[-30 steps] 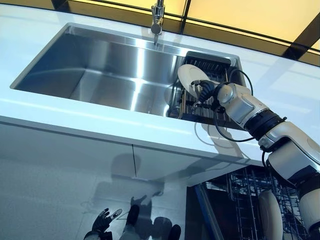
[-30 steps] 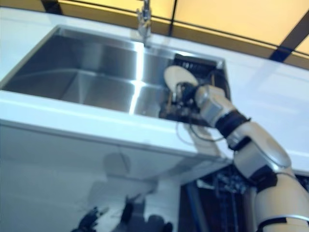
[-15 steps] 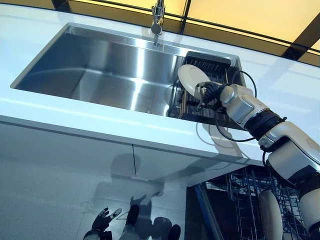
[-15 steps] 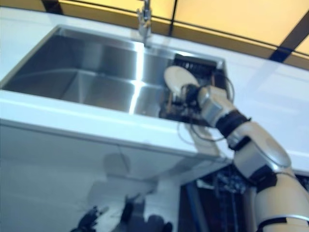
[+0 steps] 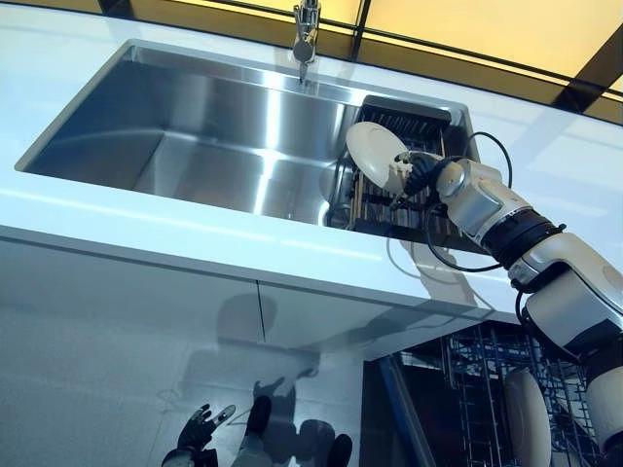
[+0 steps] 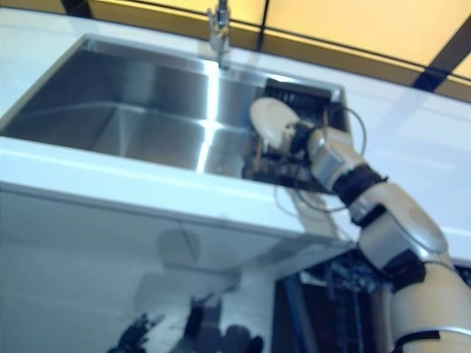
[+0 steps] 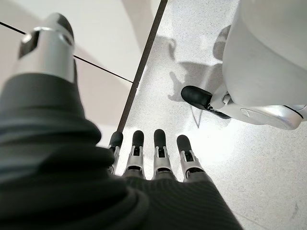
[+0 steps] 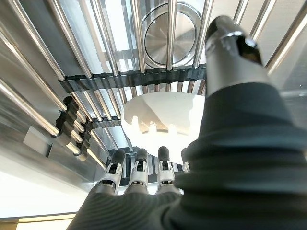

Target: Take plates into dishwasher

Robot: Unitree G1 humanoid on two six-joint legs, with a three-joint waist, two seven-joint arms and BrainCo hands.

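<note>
A white plate (image 5: 375, 151) stands on edge in a dark dish rack (image 5: 409, 119) at the right end of the steel sink (image 5: 195, 117). My right hand (image 5: 421, 175) reaches over the counter to the plate's right edge. In the right wrist view its straight fingers (image 8: 137, 178) point at the plate (image 8: 158, 115) between the rack's steel rods (image 8: 96, 43), the thumb apart and closed on nothing: the hand is open. My left hand (image 5: 200, 428) hangs low near the floor, its fingers (image 7: 160, 148) straight.
A faucet (image 5: 307, 34) stands behind the sink. The white countertop (image 5: 195, 233) runs along the front. Below right is the open dishwasher rack (image 5: 477, 379), holding another white plate (image 5: 526, 418). The sink drain (image 8: 170, 28) shows past the rods.
My right hand has slid a little to the right, from in front of the plate to its right edge. The whole picture has shifted slightly. The left hand is still.
</note>
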